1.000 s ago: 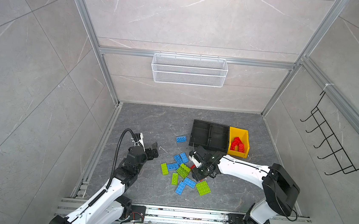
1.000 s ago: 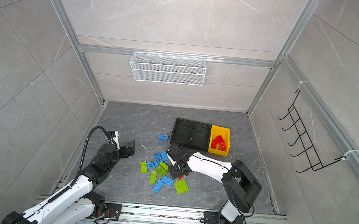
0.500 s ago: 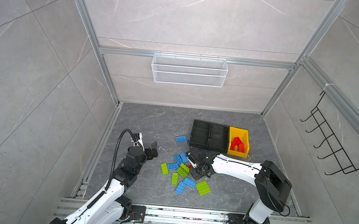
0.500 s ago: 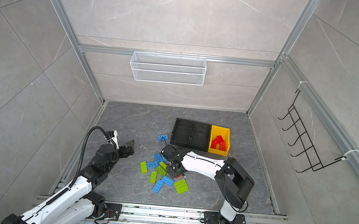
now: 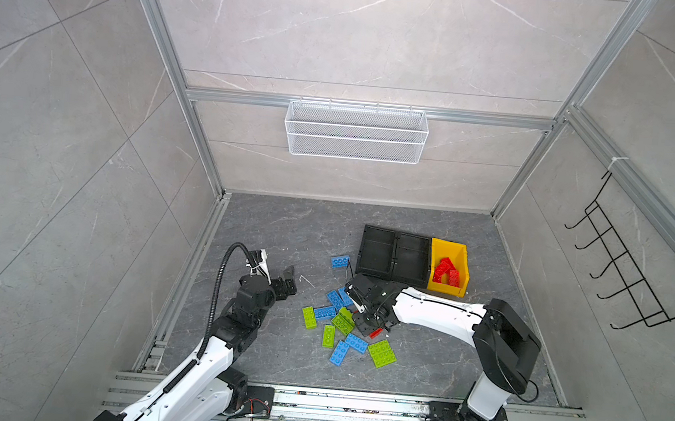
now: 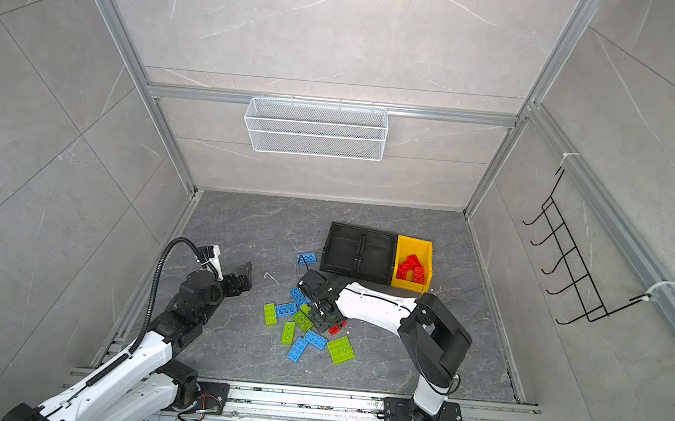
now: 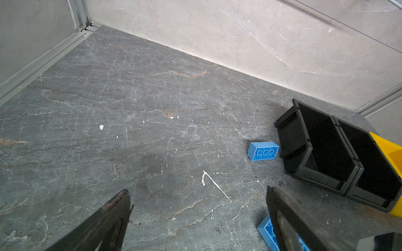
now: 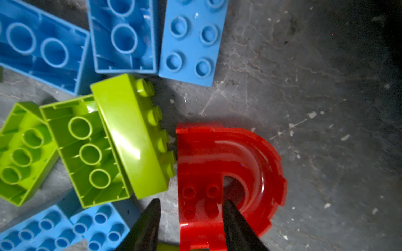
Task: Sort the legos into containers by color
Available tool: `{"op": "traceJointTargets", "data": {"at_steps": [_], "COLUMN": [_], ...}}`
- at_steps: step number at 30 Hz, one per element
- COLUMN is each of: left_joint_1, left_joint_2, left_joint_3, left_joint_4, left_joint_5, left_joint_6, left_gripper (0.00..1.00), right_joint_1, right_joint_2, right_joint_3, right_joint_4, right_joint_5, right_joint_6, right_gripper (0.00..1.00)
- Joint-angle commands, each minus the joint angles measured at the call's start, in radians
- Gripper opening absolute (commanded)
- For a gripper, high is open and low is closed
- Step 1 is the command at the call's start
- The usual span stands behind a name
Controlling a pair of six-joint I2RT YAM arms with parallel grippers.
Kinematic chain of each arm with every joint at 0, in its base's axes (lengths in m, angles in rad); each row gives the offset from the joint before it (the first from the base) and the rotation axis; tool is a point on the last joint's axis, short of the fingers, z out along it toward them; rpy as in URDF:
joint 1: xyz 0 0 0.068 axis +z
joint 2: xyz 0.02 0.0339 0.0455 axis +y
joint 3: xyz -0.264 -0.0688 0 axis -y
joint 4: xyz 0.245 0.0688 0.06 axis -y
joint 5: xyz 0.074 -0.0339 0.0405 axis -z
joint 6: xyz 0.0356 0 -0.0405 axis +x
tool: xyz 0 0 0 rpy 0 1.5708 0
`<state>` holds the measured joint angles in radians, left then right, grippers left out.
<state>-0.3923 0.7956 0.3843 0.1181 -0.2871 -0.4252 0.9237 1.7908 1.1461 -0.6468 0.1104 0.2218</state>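
Both top views look down from high up on the whole counter. The left wrist view looks across it; the right looks down, very close.

A white wire basket hangs on the grey tiled back wall from a horizontal aluminium bar, and a black wire hook rack is fixed to the right wall. The dark grey, veined surface is flecked with white chips. One thin white scratch shows among them, and a slotted metal rail runs along the front edge.
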Motion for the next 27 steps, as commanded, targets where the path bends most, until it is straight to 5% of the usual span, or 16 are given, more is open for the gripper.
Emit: {"op": "traceJointTargets", "data": {"at_steps": [1,18,27], "left_joint_1": [0.003,0.003,0.003], "left_joint_2": [-0.006,0.001,0.005], "left_joint_3": [0.007,0.008,0.009], "left_joint_4": [0.025,0.031,0.033], "left_joint_5": [-0.013,0.0,0.004], "left_joint_6": [0.024,0.019,0.019], "left_gripper": [0.99,0.99,0.99], "right_joint_1": [0.006,-0.055,-0.333], "right_joint_2": [0.038,-0.117,-0.366], "right_joint_3": [0.02,-0.06,-0.109], "right_joint_4": [-0.004,0.017,0.059], "right_joint_5": [0.015,0.035,-0.145], "right_joint_6": [-0.006,0.042,0.01], "right_gripper": [0.47,0.23,0.21]}}
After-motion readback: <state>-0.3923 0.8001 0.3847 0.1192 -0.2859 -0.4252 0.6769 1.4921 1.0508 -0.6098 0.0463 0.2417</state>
